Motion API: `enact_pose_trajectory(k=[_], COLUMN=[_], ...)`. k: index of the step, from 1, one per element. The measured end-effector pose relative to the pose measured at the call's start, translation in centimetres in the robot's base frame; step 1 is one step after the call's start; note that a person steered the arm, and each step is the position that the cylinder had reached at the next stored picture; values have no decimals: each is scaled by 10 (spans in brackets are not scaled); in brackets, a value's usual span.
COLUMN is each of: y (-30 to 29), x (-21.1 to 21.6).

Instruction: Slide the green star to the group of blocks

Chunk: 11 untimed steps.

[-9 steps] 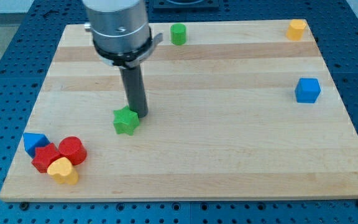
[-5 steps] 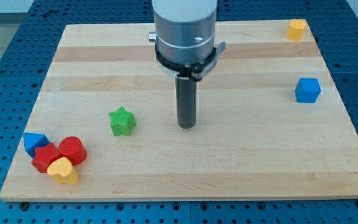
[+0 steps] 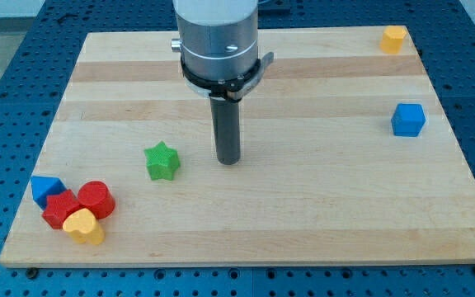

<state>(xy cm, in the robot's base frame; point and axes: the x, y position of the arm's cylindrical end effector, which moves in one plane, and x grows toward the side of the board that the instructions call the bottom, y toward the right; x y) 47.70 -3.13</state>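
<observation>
The green star (image 3: pixel 162 161) lies on the wooden board (image 3: pixel 320 190), left of centre. My tip (image 3: pixel 229 162) rests on the board to the star's right, apart from it by about a block's width. The group sits at the lower left: a blue triangular block (image 3: pixel 45 190), a red block (image 3: pixel 59 209), a red cylinder (image 3: pixel 96 199) and a yellow heart-shaped block (image 3: pixel 83 226), all close together. The star is up and to the right of this group, with a gap between.
A blue cube (image 3: pixel 408 120) sits near the board's right edge. An orange block (image 3: pixel 394 38) is at the top right corner. The arm's housing (image 3: pixel 218 41) hides part of the board's top edge.
My tip left the star's upper right side, swung out to the right, then came back a little toward the left. The star has shifted slightly left from where it first lay.
</observation>
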Motion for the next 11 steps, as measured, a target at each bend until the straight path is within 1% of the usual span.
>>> enact_pose_trajectory(k=[4,5,6,8,9,11], y=[-81,-94,-94,-54,-49,-52], x=[0,0,8,23,36,38])
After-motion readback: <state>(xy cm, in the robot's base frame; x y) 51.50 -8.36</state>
